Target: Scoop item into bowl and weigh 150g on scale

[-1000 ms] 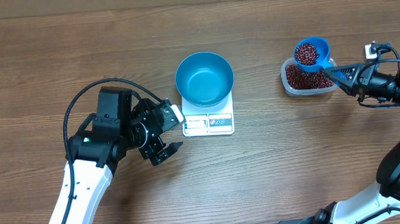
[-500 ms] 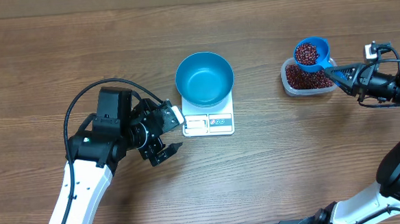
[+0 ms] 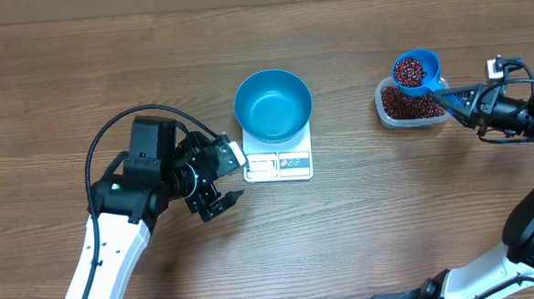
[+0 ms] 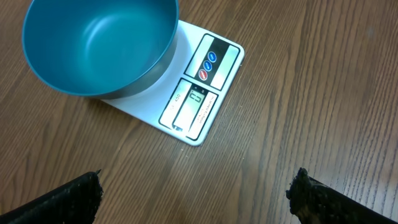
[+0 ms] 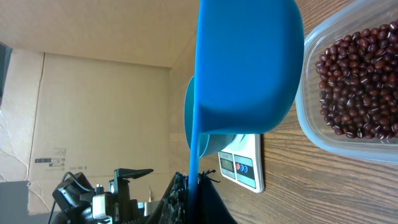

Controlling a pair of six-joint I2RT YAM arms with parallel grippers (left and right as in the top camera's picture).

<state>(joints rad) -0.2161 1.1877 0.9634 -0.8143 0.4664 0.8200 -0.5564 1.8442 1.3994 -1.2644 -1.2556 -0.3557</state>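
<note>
Nothing has moved since the earlier frames: both arms, the scoop [image 3: 416, 70] and all items on the worktop [image 3: 389, 207] hold the same positions.

Left side: the left fingers [image 4: 62, 200] stand wide apart and hold nothing. They hover high over the bare worktop, just beside the front left corner of the scale [image 3: 278, 165], apart from it.

Scale and bowl: the white scale lies flat near the middle of the worktop. The blue bowl [image 3: 273, 104] stands upright on its platform, overhanging the back and sides. The bowl's interior is bare. The display [image 4: 189, 106] and the three buttons [image 4: 209, 64] remain uncovered at the front edge; the digits are too small to read.

Right side: the right fingers [image 3: 464, 102] are clamped narrow on the handle of the small blue scoop. The scoop is held level, cup upward, over the far rim of the clear tub [image 3: 381, 102], and carries a load of beans [image 3: 410, 70]. More beans fill the tub beneath it. Tub and scoop are well apart from the bowl, off to its right in the overhead view.
</note>
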